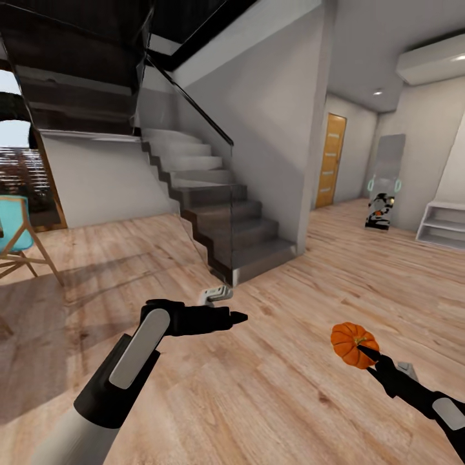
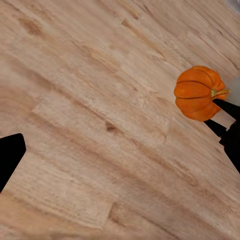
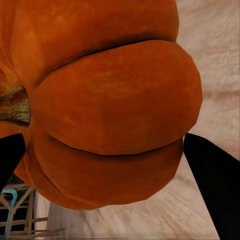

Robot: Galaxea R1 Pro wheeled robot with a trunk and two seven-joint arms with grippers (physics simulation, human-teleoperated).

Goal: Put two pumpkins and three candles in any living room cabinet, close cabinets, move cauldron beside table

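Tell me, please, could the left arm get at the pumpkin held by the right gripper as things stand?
Probably yes: the left gripper holds nothing, and bare floor lies between it and the pumpkin.

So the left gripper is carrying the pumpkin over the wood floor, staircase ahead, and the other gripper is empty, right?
Not quite: the right gripper is the one shut on the pumpkin, as the head view shows, and the right wrist view has it between the fingers. The left gripper is the empty one. The rest holds: wood floor below, staircase ahead.
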